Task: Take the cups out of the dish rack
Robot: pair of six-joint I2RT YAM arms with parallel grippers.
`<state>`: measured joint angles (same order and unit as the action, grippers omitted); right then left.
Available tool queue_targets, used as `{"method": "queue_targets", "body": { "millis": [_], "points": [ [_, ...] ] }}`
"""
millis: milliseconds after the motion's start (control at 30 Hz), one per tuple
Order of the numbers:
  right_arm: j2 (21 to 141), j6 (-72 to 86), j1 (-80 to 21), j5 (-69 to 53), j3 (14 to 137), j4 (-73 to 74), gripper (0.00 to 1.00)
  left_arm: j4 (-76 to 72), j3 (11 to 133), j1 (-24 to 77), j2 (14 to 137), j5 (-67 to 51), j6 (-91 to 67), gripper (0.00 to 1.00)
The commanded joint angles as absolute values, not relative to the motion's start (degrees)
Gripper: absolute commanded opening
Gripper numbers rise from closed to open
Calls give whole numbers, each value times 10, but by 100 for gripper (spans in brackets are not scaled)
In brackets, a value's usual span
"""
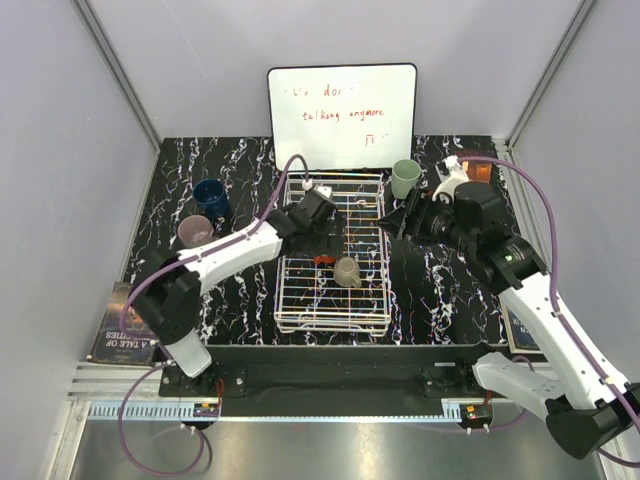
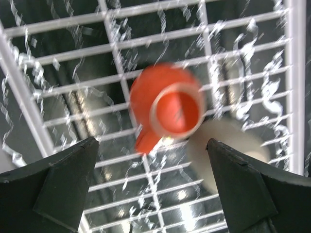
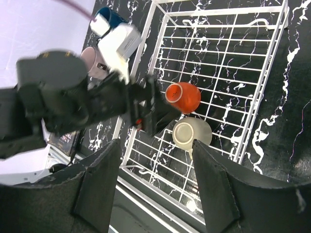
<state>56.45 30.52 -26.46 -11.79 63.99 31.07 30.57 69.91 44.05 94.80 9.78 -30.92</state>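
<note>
The white wire dish rack (image 1: 300, 312) stands mid-table. In it lie the small orange-red cup (image 1: 322, 260) and the taupe cup (image 1: 347, 271), side by side. My left gripper (image 1: 318, 238) hangs open over the rack, just above the orange-red cup (image 2: 167, 104), with the taupe cup (image 2: 226, 145) beside it. My right gripper (image 1: 400, 220) is open and empty above the rack's right edge. The dark blue mug (image 1: 211, 197) and pink-lilac mug (image 1: 194, 231) stand on the table left of the rack. The mint green mug (image 1: 405, 178) stands at its back right.
A whiteboard (image 1: 342, 115) with red writing leans at the back. A book (image 1: 118, 325) lies at the front left edge. A small orange-brown object (image 1: 480, 170) sits at the back right. Grey walls enclose both sides.
</note>
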Motion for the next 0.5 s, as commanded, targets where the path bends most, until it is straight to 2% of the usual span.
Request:
{"method": "queue_targets", "body": {
  "millis": [0,233,467],
  "points": [
    [536,312,-267,-137,631,290,68,263,772,439,973,116,-298,99],
    [526,303,-267,-131,620,301,68,271,809,439,1029,98,-313,99],
    [551,286,-267,-130,628,301,68,271,767,439,1026,93,-340,99]
  ]
}}
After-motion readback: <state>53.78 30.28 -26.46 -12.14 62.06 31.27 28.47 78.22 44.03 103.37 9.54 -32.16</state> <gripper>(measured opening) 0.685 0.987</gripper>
